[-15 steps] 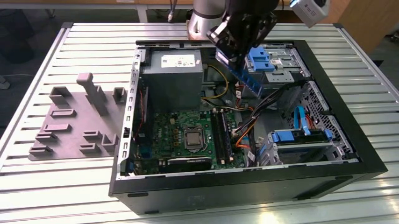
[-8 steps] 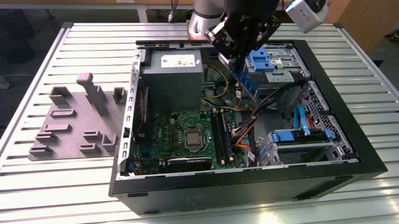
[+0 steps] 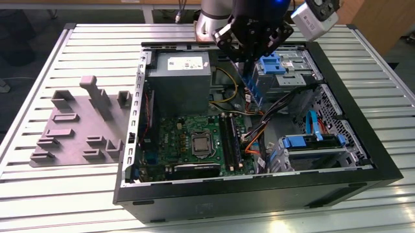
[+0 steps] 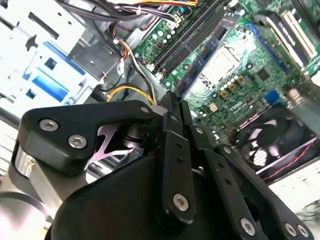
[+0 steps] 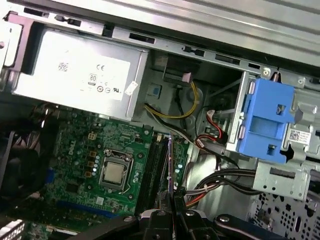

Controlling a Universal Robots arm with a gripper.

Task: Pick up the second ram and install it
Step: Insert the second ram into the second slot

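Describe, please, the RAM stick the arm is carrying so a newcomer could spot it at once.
On the slatted table lies an open computer case; the gripper hangs over its motherboard. The second ram is the thin board pinched edge-on in the gripper, unlike the long black slots fixed to the motherboard.

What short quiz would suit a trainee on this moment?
1. True or false: the gripper holds the memory stick over the open computer case.
2. Where is the grey tray? A) inside the case B) on the table, beside the case
3. Fill in: the drive bracket is coloured ____.
Key: 1 true; 2 B; 3 blue.
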